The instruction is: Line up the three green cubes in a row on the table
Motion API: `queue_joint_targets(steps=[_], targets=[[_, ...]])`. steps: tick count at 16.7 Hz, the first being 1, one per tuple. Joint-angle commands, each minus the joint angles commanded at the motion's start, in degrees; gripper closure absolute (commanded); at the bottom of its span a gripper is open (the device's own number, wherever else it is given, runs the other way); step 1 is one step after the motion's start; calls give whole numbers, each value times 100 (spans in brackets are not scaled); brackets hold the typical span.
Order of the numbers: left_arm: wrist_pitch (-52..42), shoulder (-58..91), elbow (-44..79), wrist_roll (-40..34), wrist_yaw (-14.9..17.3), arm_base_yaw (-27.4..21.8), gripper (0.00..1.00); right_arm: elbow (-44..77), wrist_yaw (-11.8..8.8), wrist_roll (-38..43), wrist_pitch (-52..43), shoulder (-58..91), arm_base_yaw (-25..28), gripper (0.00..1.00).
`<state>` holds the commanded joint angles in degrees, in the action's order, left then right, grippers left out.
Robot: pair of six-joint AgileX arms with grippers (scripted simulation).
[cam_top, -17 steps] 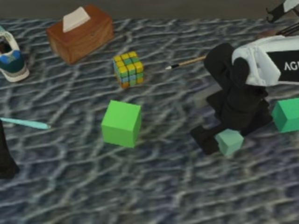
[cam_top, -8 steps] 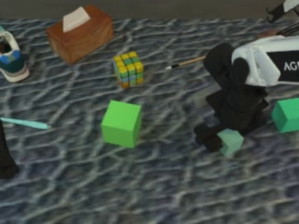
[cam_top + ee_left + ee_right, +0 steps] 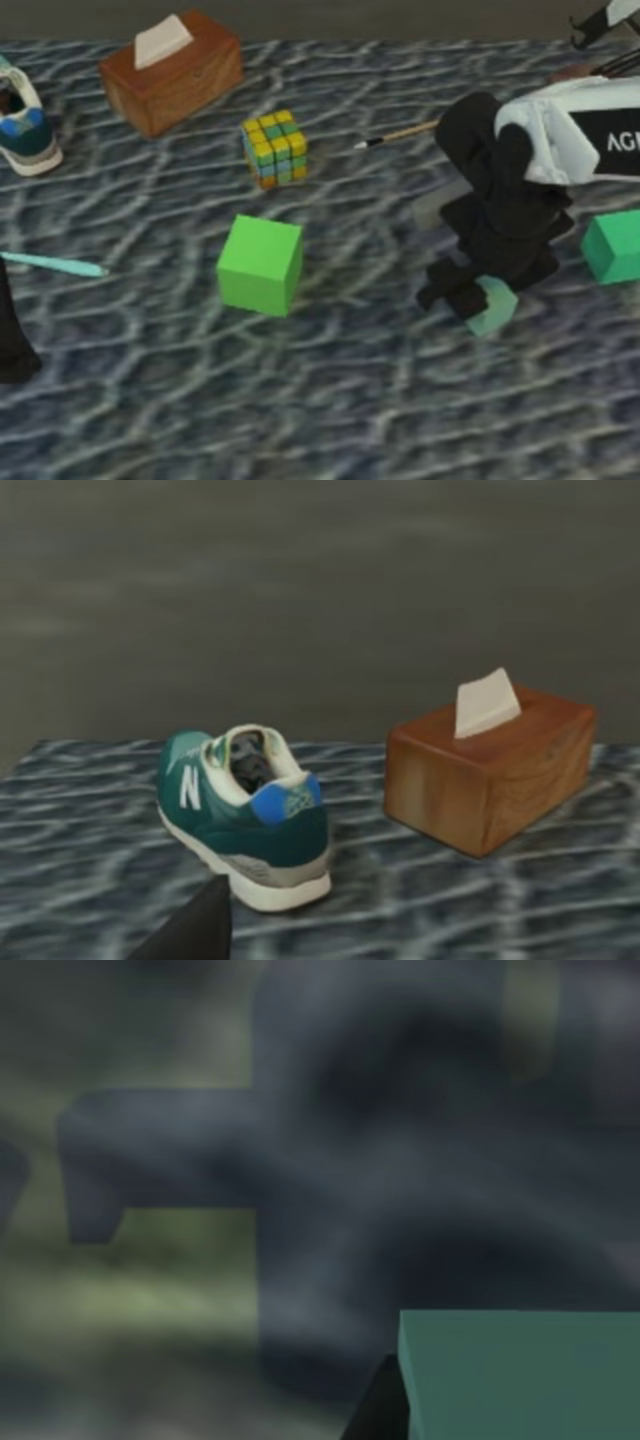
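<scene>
The small pale mint-green cube (image 3: pixel 494 306) sits tilted at the right of the table (image 3: pixel 350 400), with my right gripper (image 3: pixel 475 298) shut on it from above. It fills the right wrist view's corner as a flat mint-green cube face (image 3: pixel 520 1380) beside a dark fingertip (image 3: pixel 378 1412). The medium emerald-green cube (image 3: pixel 612 246) stands at the right edge, just beyond that arm. The large lime-green cube (image 3: pixel 260 265) rests alone near the middle. My left gripper (image 3: pixel 10 340) stays parked at the left edge, open, with one fingertip (image 3: pixel 190 930) showing.
A chequered puzzle cube (image 3: pixel 274 148) lies behind the lime cube. A wooden tissue box (image 3: pixel 172 72) and a teal sneaker (image 3: pixel 25 125) stand at the back left. A thin brush (image 3: pixel 398 133) lies at the back and a pale blue pen (image 3: pixel 55 264) at the left.
The right gripper's fingers have drawn together onto the mint cube, which has tipped and shifted slightly under them. The left arm and the other cubes have not moved.
</scene>
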<state>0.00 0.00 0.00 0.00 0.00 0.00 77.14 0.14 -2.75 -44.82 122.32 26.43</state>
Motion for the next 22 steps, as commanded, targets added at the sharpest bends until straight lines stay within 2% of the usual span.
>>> queue_joint_targets(steps=[7, 14, 19, 22], targets=[[0, 0, 0, 0, 0, 0, 0, 162, -12, -1, -182, -237, 10, 100], [0, 0, 0, 0, 0, 0, 0, 907, -16, -2, -1457, -736, 38, 100], [0, 0, 0, 0, 0, 0, 0, 925, -18, 20, -1487, -747, 18, 100], [0, 0, 0, 0, 0, 0, 0, 926, -8, 408, -1527, -784, 148, 100]])
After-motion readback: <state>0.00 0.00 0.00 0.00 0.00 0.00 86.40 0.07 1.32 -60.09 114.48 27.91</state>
